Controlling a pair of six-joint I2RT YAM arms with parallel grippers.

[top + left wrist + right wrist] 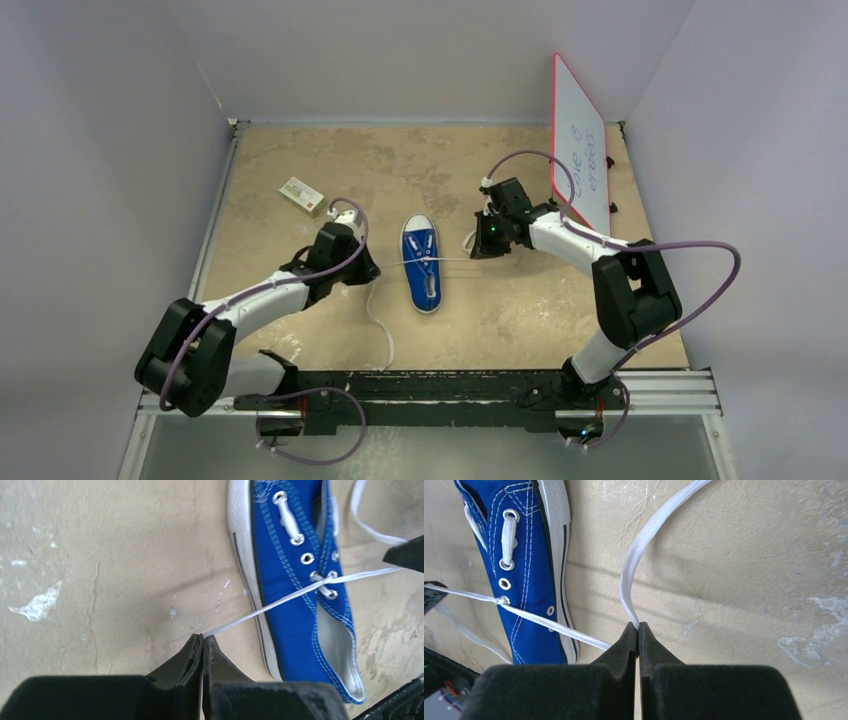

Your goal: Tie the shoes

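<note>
The blue sneaker (423, 267) lies mid-table, toe cap toward the back; it also shows in the left wrist view (295, 580) and the right wrist view (524, 565). Its white laces (400, 262) cross in a small knot over the eyelets and stretch taut to both sides. My left gripper (368, 266), left of the shoe, is shut on the left lace end (250, 615). My right gripper (478, 250), right of the shoe, is shut on the right lace (629, 580), whose free end curls away beyond the fingertips (629, 635).
A small white-and-red box (301, 195) lies at the back left. A red-framed whiteboard (580, 140) stands at the back right. Loose lace (380, 330) trails from the left gripper toward the near rail (440, 385).
</note>
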